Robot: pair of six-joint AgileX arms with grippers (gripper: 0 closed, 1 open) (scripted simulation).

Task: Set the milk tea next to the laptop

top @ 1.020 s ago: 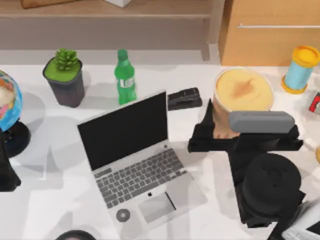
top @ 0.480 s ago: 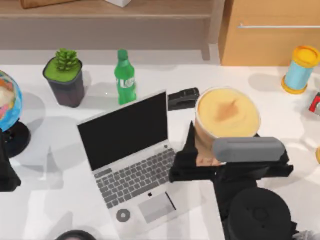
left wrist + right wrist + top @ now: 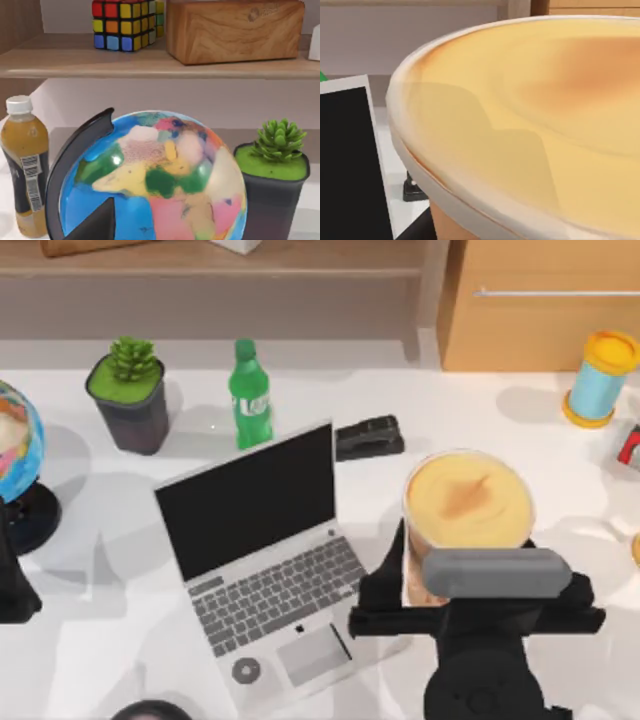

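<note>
The milk tea [image 3: 468, 502], a wide tan cup with a creamy orange top, is just right of the laptop [image 3: 270, 560]. That silver laptop lies open at the table's middle with its black screen up. My right gripper [image 3: 455, 592] is shut on the cup's lower side from the front. Whether the cup rests on the table I cannot tell. In the right wrist view the cup's top [image 3: 530, 115] looms close, with the laptop's screen [image 3: 350, 165] beside it. My left arm [image 3: 12, 585] stays parked at the table's left edge.
A black stapler [image 3: 368, 437] lies behind the cup. A green bottle [image 3: 250, 395] and a potted plant [image 3: 130, 395] stand behind the laptop, a globe [image 3: 15, 455] at far left. A blue-and-yellow cylinder [image 3: 600, 378] stands at the back right.
My right gripper has carried the milk tea from the back right toward the table's front and slightly left, ending close to the laptop's right side. The left arm has not moved.
</note>
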